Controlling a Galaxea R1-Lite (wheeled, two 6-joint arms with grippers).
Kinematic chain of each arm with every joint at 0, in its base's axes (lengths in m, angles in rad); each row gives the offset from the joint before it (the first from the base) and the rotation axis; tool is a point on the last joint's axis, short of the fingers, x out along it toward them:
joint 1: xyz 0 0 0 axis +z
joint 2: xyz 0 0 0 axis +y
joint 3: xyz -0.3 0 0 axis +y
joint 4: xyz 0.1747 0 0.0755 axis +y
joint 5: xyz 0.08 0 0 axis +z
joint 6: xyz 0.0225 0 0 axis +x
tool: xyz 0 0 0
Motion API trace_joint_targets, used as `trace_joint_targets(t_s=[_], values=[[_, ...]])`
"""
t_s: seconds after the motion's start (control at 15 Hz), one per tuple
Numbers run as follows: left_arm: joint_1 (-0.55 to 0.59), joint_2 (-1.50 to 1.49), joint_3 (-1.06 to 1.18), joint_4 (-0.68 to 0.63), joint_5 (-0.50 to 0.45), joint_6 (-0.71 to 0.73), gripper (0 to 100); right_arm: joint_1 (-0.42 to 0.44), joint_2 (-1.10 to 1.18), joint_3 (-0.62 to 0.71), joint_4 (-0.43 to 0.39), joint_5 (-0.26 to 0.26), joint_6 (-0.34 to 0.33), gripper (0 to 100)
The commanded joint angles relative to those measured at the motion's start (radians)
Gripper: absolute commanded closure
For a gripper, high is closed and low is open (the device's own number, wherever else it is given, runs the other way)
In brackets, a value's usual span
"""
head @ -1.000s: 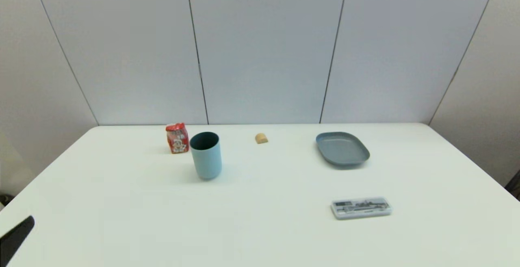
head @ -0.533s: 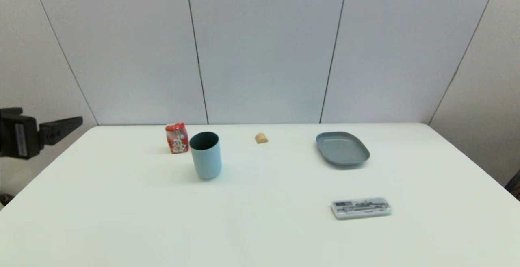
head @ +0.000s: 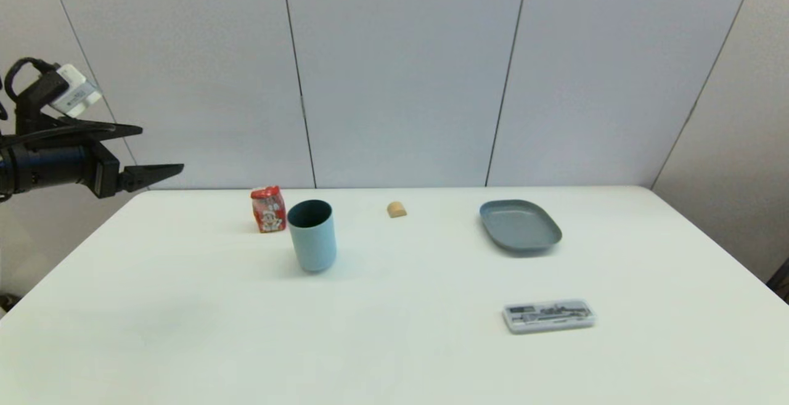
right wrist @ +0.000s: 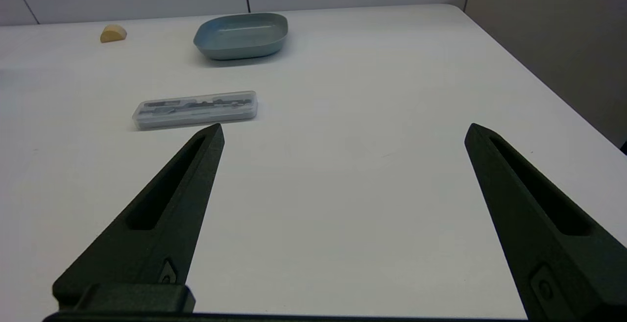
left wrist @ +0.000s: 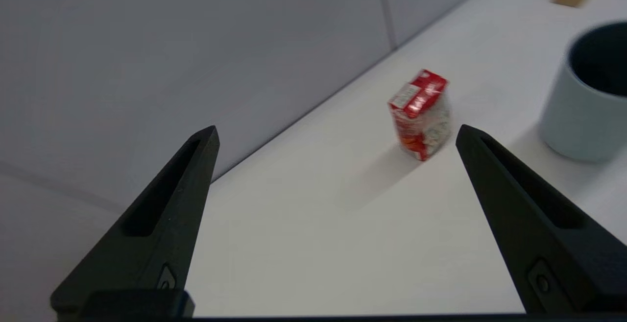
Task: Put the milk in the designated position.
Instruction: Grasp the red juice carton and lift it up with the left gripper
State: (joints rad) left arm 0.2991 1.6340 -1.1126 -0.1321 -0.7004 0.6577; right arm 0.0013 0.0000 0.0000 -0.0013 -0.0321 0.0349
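Tool on the left arm [head: 151, 149] hangs in the air off the desk's far left corner, level, its two black fingers spread wide apart and holding nothing. Tips point across toward the milk [head: 269, 209], well short of it. From the left wrist view the milk [left wrist: 421, 114] shows between the two fingers [left wrist: 166, 219], far ahead of them.

Milk: small red carton, upright on the white desk [head: 185, 331] near the back edge, left of centre, cartoon face toward the robot. Untouched.

Cup [head: 312, 235], light blue, stands upright just beside the milk, on its right and nearer the robot; open mouth up. A narrow gap seems to separate the two, though contact cannot be ruled out from the head view.

Block [head: 396, 209], small and tan, sits near the back edge around the middle, apart from everything else.

Dish [head: 519, 226], grey-blue and shallow, lies right of centre toward the back.

Case [head: 548, 315], clear plastic and flat with dark contents, lies nearer the robot, in front of the dish.

Right tool [right wrist: 343, 131] is outside the head view; its wrist view shows both fingers spread wide, nothing between them, low over the desk's near right part, with case, dish and block farther off.
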Motion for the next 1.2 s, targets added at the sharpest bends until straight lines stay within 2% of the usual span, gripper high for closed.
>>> trace_joint_targets(t_s=[0.07,0.13,0.2,0.33,0.53,0.73,1.2], values=[[0.075,0.188,-0.087,0.074,-0.317,0.180,0,0.000,0.002,0.000,0.000,0.000,0.000,0],[0.080,0.234,-0.118,0.134,-0.405,0.238,0,0.000,0.002,0.000,0.000,0.000,0.000,0],[0.086,0.267,-0.148,0.197,-0.453,0.292,0,0.000,0.002,0.000,0.000,0.000,0.000,0],[0.084,0.349,-0.243,0.316,-0.473,0.389,0,0.000,0.002,0.000,0.000,0.000,0.000,0],[0.066,0.486,-0.409,0.490,-0.551,0.522,0,0.000,0.002,0.000,0.000,0.000,0.000,0],[0.037,0.586,-0.549,0.658,-0.556,0.593,0,0.000,0.002,0.000,0.000,0.000,0.000,0],[-0.063,0.724,-0.665,0.678,-0.541,0.603,0,0.000,0.002,0.000,0.000,0.000,0.000,0]])
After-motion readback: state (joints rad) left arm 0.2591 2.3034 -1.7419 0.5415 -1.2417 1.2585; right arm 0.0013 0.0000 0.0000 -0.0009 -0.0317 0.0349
